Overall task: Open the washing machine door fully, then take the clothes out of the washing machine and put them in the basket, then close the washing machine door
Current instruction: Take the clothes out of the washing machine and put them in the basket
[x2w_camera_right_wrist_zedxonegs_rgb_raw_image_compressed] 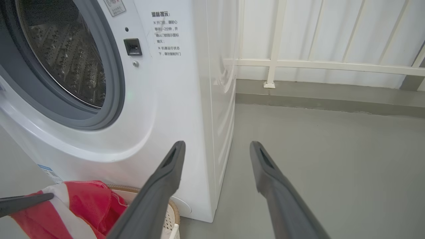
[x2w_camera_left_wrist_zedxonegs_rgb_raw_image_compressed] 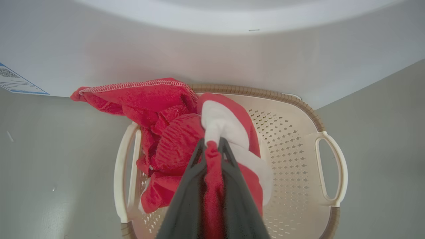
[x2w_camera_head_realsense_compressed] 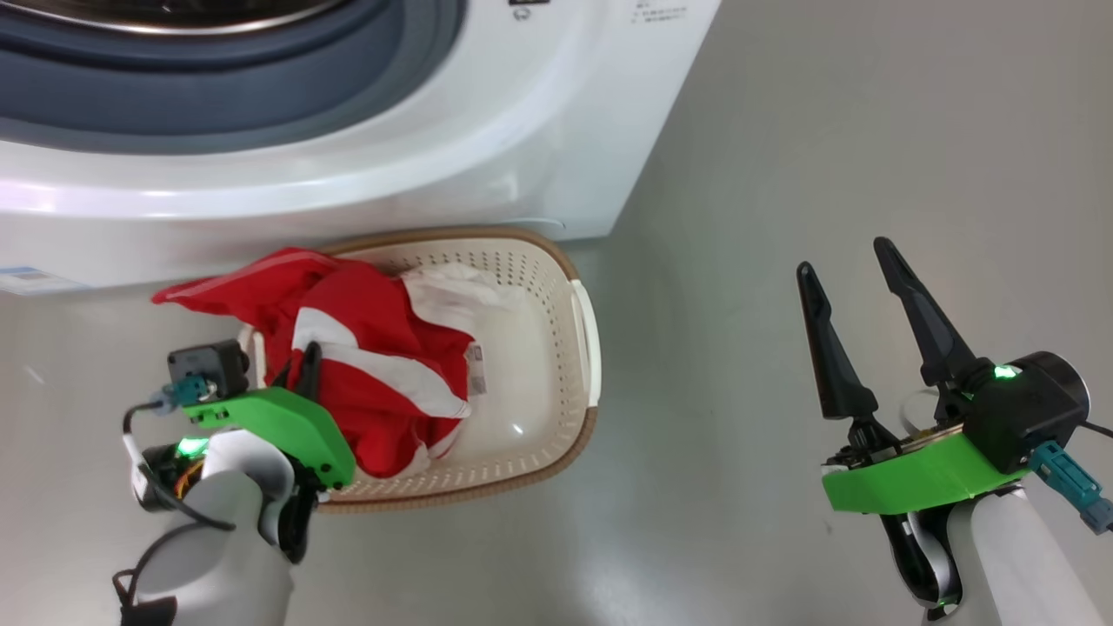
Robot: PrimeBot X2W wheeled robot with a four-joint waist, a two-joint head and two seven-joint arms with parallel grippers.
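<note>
Left gripper (x2w_camera_left_wrist_zedxonegs_rgb_raw_image_compressed: 212, 143): jaws clamped together on a fold of the clothes (x2w_camera_head_realsense_compressed: 365, 365), with red fabric pinched between the fingers. It hangs over the basket (x2w_camera_head_realsense_compressed: 539, 261).

Clothes: most of the bundle lies in the basket's left half. One red end hangs out over the rim toward the washer (x2w_camera_head_realsense_compressed: 522, 130).

Basket: stands on the floor (x2w_camera_head_realsense_compressed: 783, 130), just beside the washer's front base.

Washer: the opening is uncovered, so the grey ring (x2w_camera_head_realsense_compressed: 217, 87) and steel drum (x2w_camera_right_wrist_zedxonegs_rgb_raw_image_compressed: 66, 56) are exposed.

Right gripper (x2w_camera_head_realsense_compressed: 843, 258): jaws wide apart and empty. It hovers above the floor, well apart from the basket on its right side.
</note>
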